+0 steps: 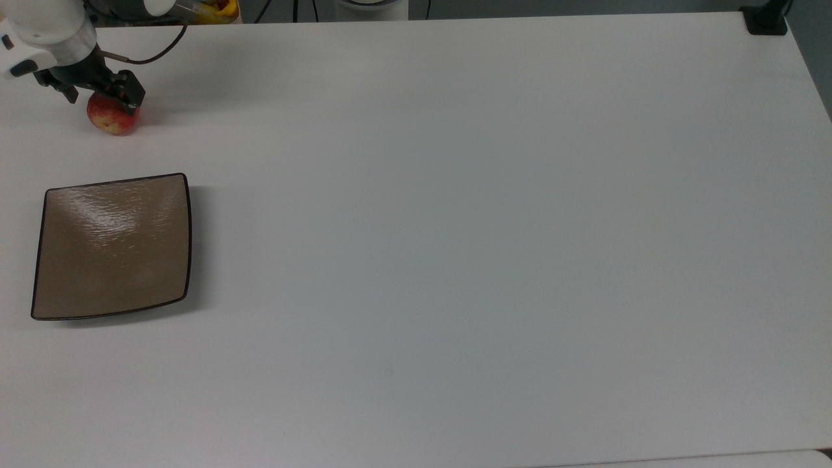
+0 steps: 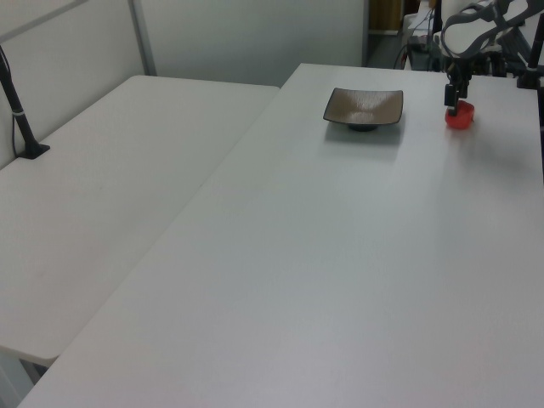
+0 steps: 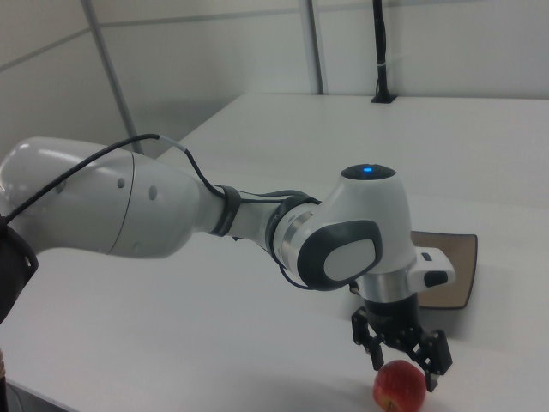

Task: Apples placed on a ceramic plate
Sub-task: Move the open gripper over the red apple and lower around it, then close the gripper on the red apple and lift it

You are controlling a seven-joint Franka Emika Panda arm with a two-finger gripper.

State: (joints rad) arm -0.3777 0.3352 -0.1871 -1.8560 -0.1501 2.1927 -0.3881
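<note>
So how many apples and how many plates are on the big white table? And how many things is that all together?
Apples: 1, the red apple under the gripper
Plates: 1, the square brown plate, with nothing on it
Total: 2 things on the table
</note>
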